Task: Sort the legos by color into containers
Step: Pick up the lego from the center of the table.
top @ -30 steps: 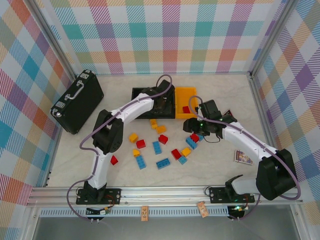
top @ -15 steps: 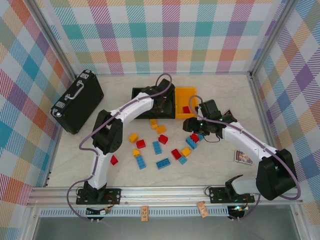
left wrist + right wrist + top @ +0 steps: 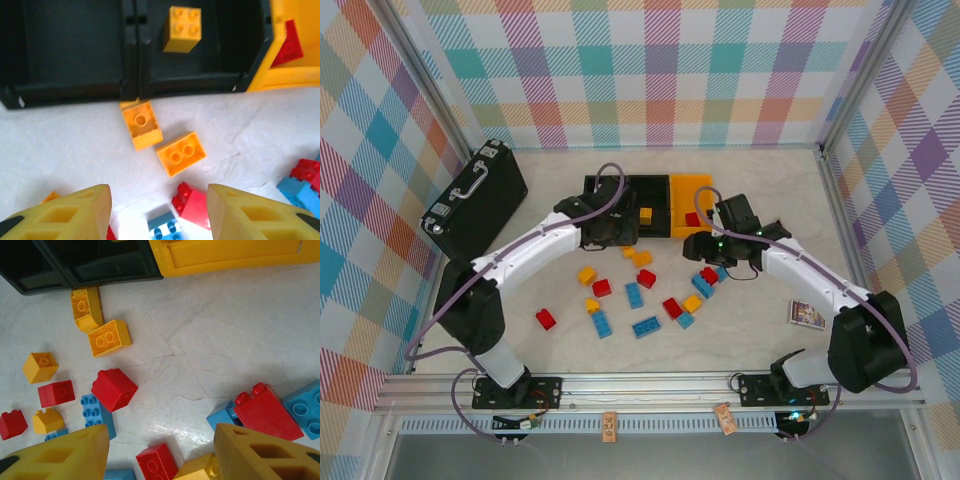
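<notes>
A pale table [image 3: 760, 190] ringed by checked walls carries a sorting job that looks well short of done. A black case [image 3: 475, 203] lies at 10 o'clock, and at 12 o'clock three containers [image 3: 655, 190] sit touching in a row, two black and, rightmost, a yellow-orange bin [image 3: 695, 190]. The left claw [image 3: 159, 210] hangs just in front of the black pair, its fingers wide apart with nothing between them. The right claw [image 3: 160, 445], at about 2 o'clock of the scatter, is likewise spread and empty above the loose pieces. Most of the legos [image 3: 635, 295] lie strewn across the table's middle in red, blue and yellow-orange, outside the bins. One yellow brick [image 3: 182, 29] rests in the right-hand black bin, and a red brick [image 3: 287, 45] in the yellow-orange one. Two orange bricks [image 3: 142, 124] lie just outside the black bins' front wall, nearest the left claw. By the look of them these are light, rigid plastic pieces with smooth, likely slippery sides. The surest hold would seem to be across two flat opposite walls, low on the body, rather than over the studs or a sloped face.
</notes>
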You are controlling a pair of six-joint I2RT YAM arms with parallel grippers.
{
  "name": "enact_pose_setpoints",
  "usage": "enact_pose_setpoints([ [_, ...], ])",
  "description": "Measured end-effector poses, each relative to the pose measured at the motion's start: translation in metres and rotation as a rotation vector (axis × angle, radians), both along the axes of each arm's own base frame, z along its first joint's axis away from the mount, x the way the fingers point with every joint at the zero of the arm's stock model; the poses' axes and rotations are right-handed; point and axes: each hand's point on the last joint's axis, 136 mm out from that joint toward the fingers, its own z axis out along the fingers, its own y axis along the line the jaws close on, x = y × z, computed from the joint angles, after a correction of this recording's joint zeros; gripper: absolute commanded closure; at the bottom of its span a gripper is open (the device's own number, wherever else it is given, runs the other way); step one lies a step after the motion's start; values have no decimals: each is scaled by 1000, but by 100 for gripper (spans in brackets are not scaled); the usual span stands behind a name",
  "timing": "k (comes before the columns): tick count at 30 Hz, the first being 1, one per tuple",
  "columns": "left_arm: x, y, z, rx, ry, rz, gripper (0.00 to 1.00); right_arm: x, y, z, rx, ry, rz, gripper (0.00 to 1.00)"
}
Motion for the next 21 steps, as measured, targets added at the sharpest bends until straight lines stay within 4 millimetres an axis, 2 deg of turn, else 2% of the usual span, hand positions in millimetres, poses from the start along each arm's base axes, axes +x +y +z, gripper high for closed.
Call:
enact_pose_setpoints([
  [5,-29,22,-30,18,68,60,47,1,2,4,5,-1,8,42],
  [10,-47,36,-49,21,119,119,44,0,6,2,0,6,22,42],
  [14,-55,38,-57,14,148,168,38,-3,10,-4,-7,21,35,42],
  [21,-72,41,-79,21,212,244,34,-3,12,-5,-3,26,42,42],
])
